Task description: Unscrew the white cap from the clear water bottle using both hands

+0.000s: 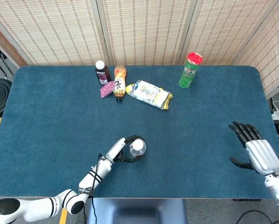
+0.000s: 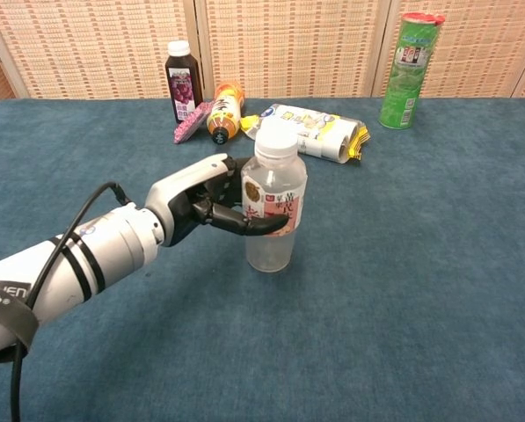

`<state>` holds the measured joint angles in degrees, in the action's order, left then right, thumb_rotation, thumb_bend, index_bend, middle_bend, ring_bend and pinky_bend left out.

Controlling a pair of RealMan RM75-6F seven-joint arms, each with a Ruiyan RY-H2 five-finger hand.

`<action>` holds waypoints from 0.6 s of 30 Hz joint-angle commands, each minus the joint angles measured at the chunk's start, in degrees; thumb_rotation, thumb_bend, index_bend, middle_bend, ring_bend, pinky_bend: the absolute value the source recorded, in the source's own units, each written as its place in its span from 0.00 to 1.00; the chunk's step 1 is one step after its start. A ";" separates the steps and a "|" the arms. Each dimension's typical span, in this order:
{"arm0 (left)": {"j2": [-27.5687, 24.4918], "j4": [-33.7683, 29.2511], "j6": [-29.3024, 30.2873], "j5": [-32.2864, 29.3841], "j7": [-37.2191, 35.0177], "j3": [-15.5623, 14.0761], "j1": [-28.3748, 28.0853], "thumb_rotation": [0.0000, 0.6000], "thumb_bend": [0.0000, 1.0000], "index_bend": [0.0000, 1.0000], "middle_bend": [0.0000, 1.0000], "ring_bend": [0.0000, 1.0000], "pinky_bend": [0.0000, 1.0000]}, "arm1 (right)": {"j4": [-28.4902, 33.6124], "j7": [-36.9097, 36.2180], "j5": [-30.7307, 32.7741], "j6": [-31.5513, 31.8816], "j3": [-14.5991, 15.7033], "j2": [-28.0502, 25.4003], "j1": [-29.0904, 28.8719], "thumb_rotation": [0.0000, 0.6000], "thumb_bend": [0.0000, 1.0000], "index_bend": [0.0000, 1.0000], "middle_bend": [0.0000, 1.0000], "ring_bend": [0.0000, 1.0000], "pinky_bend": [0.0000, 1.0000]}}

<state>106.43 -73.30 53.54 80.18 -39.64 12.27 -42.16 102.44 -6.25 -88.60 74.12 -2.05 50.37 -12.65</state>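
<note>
The clear water bottle (image 2: 272, 215) with its white cap (image 2: 276, 139) stands upright near the table's front middle, also seen from above as the bottle (image 1: 138, 147). My left hand (image 2: 211, 204) grips the bottle's labelled middle, dark fingers wrapped around its front; from above the left hand (image 1: 123, 151) reaches in from the lower left. My right hand (image 1: 254, 150) hovers far to the right near the table edge, fingers spread, holding nothing. It does not show in the chest view.
At the back stand a dark juice bottle (image 1: 101, 72), a lying orange bottle (image 1: 119, 82), a pink packet (image 1: 108, 88), a yellow-white snack bag (image 1: 150, 94) and a green can (image 1: 190, 70). Blue cloth covers the table (image 1: 200, 130).
</note>
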 commanded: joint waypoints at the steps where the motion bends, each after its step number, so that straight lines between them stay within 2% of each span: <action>1: -0.13 -0.91 0.86 -1.36 1.26 0.78 0.47 1.00 0.43 0.44 0.48 0.25 0.28 | -0.05 -0.40 -0.96 -1.16 -0.69 0.81 -1.67 1.00 0.14 0.00 0.00 0.00 0.00; 6: -0.14 -4.31 1.54 -5.45 3.22 3.23 1.21 1.00 0.45 0.44 0.49 0.27 0.30 | 1.47 -1.57 -4.18 -4.42 -3.11 1.74 -6.95 1.00 0.14 0.02 0.00 0.00 0.00; 9: -1.66 -7.28 0.10 -9.27 7.89 4.96 0.72 1.00 0.45 0.44 0.48 0.27 0.30 | 3.93 0.16 -4.05 -8.96 -5.66 1.63 -11.83 1.00 0.14 0.12 0.00 0.00 0.00; 14: -3.52 -12.32 -0.71 -14.79 14.67 6.57 0.47 1.00 0.44 0.44 0.48 0.27 0.30 | 8.13 2.56 0.97 -19.10 -10.82 2.57 -21.27 1.00 0.14 0.30 0.01 0.00 0.00; 18: -3.27 -13.53 -0.70 -18.41 20.04 7.42 -0.50 1.00 0.45 0.44 0.49 0.27 0.30 | 9.09 7.44 7.08 -26.94 -14.21 4.75 -28.70 1.00 0.14 0.37 0.01 0.00 0.00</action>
<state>103.44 -85.56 53.17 63.92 -22.05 18.79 -42.01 109.89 -2.40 -85.96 52.26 -13.11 53.37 -36.33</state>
